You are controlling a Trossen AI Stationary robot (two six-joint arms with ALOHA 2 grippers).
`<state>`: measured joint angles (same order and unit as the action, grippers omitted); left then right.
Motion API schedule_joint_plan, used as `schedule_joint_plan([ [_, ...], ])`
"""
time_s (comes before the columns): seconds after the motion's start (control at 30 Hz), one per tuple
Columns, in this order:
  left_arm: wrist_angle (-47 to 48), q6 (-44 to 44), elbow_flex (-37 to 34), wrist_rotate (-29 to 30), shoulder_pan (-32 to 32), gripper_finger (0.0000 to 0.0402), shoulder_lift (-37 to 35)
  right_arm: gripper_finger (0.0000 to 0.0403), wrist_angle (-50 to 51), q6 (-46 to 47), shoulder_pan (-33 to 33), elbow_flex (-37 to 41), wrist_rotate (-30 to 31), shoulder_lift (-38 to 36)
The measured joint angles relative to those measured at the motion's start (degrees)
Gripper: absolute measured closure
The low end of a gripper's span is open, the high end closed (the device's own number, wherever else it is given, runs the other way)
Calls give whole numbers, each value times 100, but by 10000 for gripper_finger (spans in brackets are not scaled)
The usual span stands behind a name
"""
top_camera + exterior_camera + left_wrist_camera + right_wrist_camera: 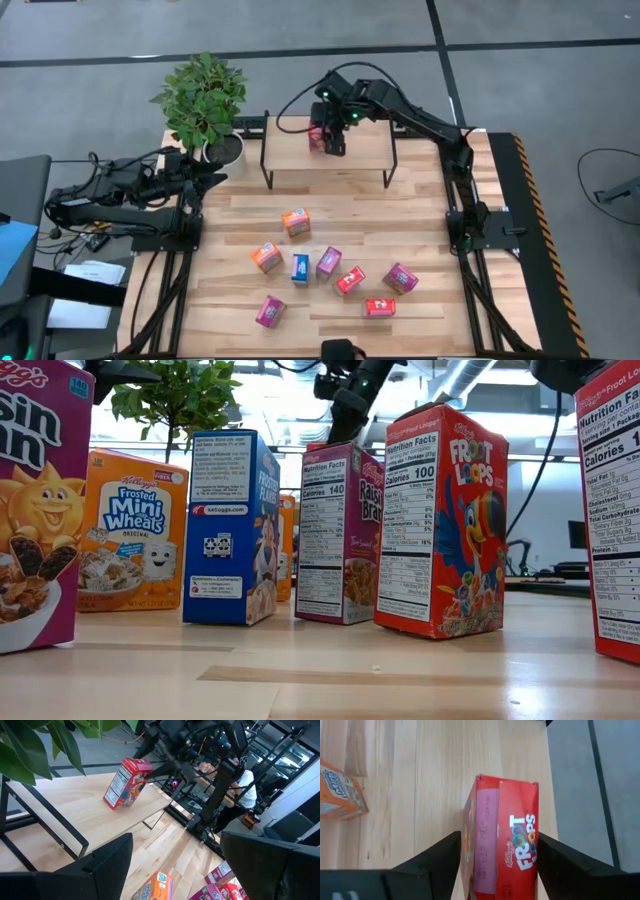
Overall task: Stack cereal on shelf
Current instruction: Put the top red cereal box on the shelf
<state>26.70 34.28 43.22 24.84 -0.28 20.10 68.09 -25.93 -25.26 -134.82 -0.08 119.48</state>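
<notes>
Grey floor all around, and in the middle a plank surface (420,200) with the shelf (300,152) parked along its far edge, next to a potted plant (204,100) at the far left corner.

High view: the right hand (334,138) is over the middle of the shelf with a red cereal box (320,136) under it. The left hand (208,180) hangs near the left edge of the surface by the plant, holding nothing. Eight more boxes are scattered across the near half of the surface, like the orange one (295,222), the blue one (300,268) and a magenta one (270,311). So I'd call it one box on the shelf, eight to go. Early days.

Low view: just a row of upright boxes up close, Frosted Mini-Wheats (132,530), a blue Frosted Flakes (232,527), Raisin Bran (340,532) and a Froot Loops (447,520). The shelf is hidden behind them.

Left wrist view: the red box (127,783) is on the shelf top, standing upright, with the right arm right above it. This arm's own fingers (105,865) stand wide apart, empty.

Right wrist view: looking down on the red Froot Loops box (502,842), with a dark finger (437,857) on each side and a sliver of gap showing, so the grip looks loosened rather than clamped. Can't tell for sure if it's let go.

No bins or containers anywhere, the shelf is the only place holding anything, and that's the one box.
</notes>
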Motion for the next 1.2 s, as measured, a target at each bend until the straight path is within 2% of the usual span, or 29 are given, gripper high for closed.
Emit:
schedule_joint_plan([
  [0.2, 2, -84, 0, 0, -1, 111, 0, 123, -65, 297, -114, -8, 1, -463],
  [0.33, 4, -89, 0, -1, 0, 111, 0, 125, 128, 873, -216, -2, 19, -825],
  [0.43, 3, -108, 0, -2, 0, 111, 1, 149, 472, 1083, -288, 24, 8, -1137],
  [0.53, 3, -173, 0, -2, -2, 111, 2, 198, 617, 1281, -428, 364, -256, -1459],
  [0.63, 2, -195, -1, -2, -1, 111, 1, 257, 520, 1501, -606, 1194, -801, -1938],
  [0.7, 2, -199, -2, 0, -2, 111, 0, 295, 103, 1621, -640, 1983, -856, -2332],
  [0.9, 0, -197, -2, 43, -2, 111, 1, 382, -2348, 2100, -487, 4531, -898, -3333],
  [0.97, 0, -200, -2, 146, 0, 111, 1, 393, -3029, 2246, -472, 5080, -889, -3482],
  [1.07, 0, -199, -2, 253, -1, 111, 1, 385, -3650, 2486, -479, 5603, -855, -3447],
  [1.2, 0, -166, -2, 277, -1, 111, 0, 368, -4000, 2599, -461, 5788, -756, -3135],
])
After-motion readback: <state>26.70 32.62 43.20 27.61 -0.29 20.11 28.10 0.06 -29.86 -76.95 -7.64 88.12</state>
